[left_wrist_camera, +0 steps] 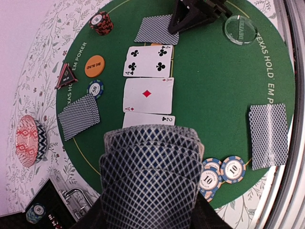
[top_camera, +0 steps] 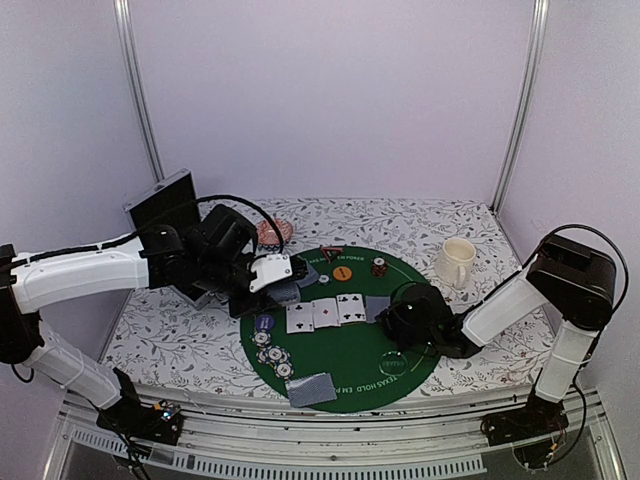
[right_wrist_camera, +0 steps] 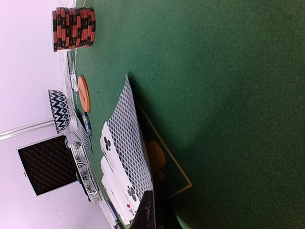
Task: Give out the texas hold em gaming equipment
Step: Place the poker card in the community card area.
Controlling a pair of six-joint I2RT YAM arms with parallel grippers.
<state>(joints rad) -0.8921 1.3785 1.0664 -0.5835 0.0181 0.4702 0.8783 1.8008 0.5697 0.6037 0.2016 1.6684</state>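
Finds the right gripper clenched on a face-down card, with the fingertips at the card's lower margin in the wrist view. Cannot tell how much of the edge sits between the pads.

Records that card as raised and tilted off the green mat, grey-blue back toward the wrist camera, shadow on the felt beneath.

Places it at the right end of the face-up row, just beside the last club card, on the right arm's own side.

Reads its long axis as parallel with the row cards' long sides, so across the line of the row, with the fingers coming in roughly along that line.

Judges the coming move to be a turn-over about that long axis, landing the card face up just beside the row's right end. Calls for keeping the free edge off the neighbouring card.

Finds the left gripper grasping a fanned deck above the row's left end, well apart from the pinched card. Rates the right arm plainly nearer, the left occupied.

Notes a red chip stack and an orange button disc beyond the row, apart from the likely flip path
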